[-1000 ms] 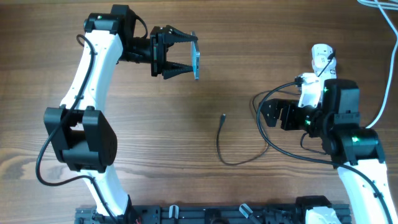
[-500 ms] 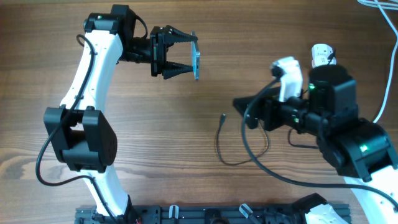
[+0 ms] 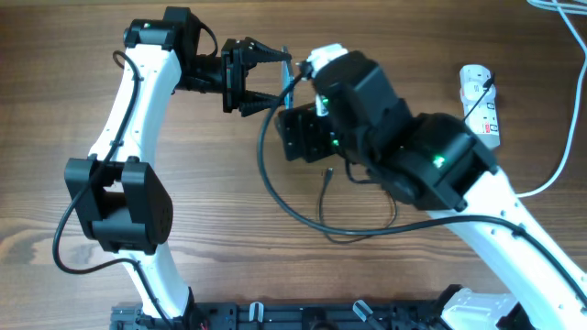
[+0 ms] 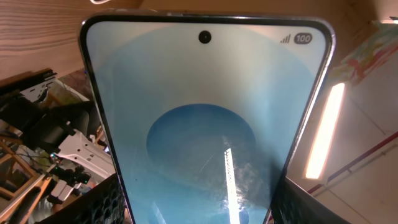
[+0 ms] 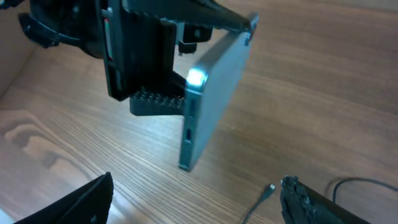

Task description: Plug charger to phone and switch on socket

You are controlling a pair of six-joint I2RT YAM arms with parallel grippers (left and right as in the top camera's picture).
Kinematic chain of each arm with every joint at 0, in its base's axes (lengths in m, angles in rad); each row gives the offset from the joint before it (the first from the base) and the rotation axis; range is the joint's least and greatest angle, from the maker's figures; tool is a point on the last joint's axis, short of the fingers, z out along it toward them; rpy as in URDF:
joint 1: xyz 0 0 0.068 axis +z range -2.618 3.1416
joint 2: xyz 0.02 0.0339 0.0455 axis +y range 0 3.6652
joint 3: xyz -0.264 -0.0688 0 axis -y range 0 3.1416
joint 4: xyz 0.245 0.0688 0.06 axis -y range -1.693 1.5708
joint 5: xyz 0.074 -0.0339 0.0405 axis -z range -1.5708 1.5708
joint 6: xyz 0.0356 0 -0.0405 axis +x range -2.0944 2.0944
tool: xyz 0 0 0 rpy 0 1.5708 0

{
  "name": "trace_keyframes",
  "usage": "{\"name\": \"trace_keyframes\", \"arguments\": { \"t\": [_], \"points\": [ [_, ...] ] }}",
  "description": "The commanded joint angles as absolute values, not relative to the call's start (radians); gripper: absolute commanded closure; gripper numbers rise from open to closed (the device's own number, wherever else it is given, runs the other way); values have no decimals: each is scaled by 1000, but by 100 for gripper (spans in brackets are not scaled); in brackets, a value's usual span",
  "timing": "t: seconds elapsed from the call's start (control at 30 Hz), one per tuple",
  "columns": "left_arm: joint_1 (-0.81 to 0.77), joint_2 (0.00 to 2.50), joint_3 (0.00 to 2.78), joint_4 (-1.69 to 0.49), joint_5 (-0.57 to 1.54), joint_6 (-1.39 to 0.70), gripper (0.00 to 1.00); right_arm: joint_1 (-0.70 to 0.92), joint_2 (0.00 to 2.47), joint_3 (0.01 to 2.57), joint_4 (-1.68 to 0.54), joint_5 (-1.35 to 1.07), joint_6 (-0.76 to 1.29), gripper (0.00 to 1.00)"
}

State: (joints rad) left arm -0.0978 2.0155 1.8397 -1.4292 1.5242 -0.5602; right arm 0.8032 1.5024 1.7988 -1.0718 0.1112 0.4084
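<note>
My left gripper [image 3: 283,81] is shut on the phone [image 3: 289,68] and holds it on edge above the table at the back left. In the left wrist view the cyan screen [image 4: 205,112] fills the frame between the fingers [image 4: 202,211]. In the right wrist view the phone [image 5: 214,93] has its port edge facing my right gripper. My right gripper [image 5: 199,202] is open and empty, just right of the phone [image 3: 295,136]. The charger's tip [image 3: 328,171] lies on the table below it, and also shows in the right wrist view [image 5: 268,188]. Its thin cable [image 3: 353,236] loops to the right. The socket [image 3: 481,103] lies at the far right.
A white cord [image 3: 567,32] runs from the back right corner down the right edge toward the socket. My right arm [image 3: 431,160] stretches across the middle of the table above the cable. Bare wood table [image 3: 229,211] lies between the arms.
My right arm has swung from beside the socket across to the left, ending next to the held phone. The left arm and phone have not moved.
</note>
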Motion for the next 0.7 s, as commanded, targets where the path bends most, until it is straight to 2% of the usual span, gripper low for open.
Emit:
{"name": "trace_keyframes", "arguments": {
  "t": [0.0,0.2,0.6,0.67],
  "points": [
    [-96,1974,1866,-1430,1555,-566,37,847,1543,1827,-1058,289,488,14],
    [-107,1974,1866,-1430,1555,-566,37,857,1595,1827,-980,319,527,19],
    [-109,1974,1865,-1430,1554,-566,37,858,1627,1827,-938,374,526,39],
    [-109,1974,1866,-1430,1554,-566,37,859,1627,1827,-926,374,527,48]
  ]
}}
